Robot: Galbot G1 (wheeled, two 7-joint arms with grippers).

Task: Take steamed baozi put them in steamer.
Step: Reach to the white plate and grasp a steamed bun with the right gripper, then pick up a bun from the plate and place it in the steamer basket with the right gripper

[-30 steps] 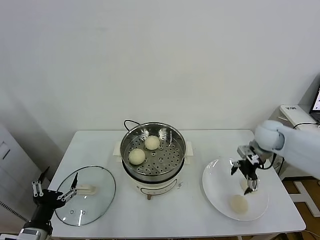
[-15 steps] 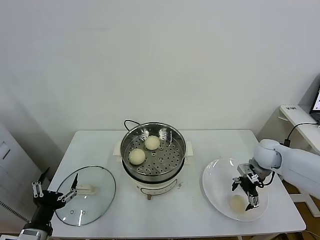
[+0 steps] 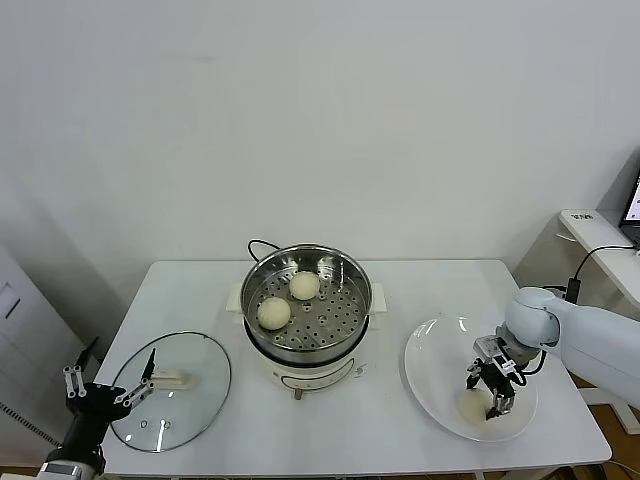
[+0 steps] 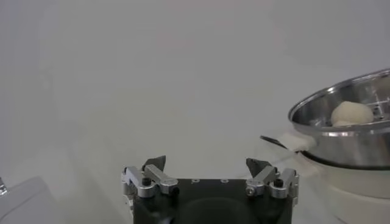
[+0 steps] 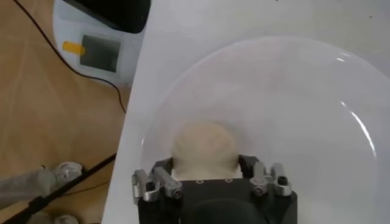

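Down on the plate [image 3: 432, 392], the right gripper [image 3: 487, 392] sits with its fingers on either side of a steamed baozi [image 3: 476, 404], the pads drawn in against the bun's flanks. The right wrist view shows the same bun [image 5: 204, 150] filling the space between the two fingers [image 5: 160, 179], resting on the white plate [image 5: 292, 91]. Whether the squeeze is firm or only a touch cannot be told; the bun lies on the plate surface.

That plate stands at about four o'clock from the steamer [image 3: 306, 305], well apart from it, near the right edge of the white table [image 3: 400, 440]. Inside the steel basket two more steamed baozi rest on the perforated floor: one [image 3: 305, 285] toward twelve o'clock, the other [image 3: 273, 313] at about eight o'clock of the basket, near each other.

At about eight o'clock from the steamer a glass lid [image 3: 175, 400] lies flat on the table. Just past the lid's outer rim, at the table's left corner, the left gripper [image 3: 108, 383] hangs idle with its fingers spread wide, holding nothing. Its wrist view shows the parted fingers [image 4: 149, 176] and the steamer [image 4: 341, 131] farther off.
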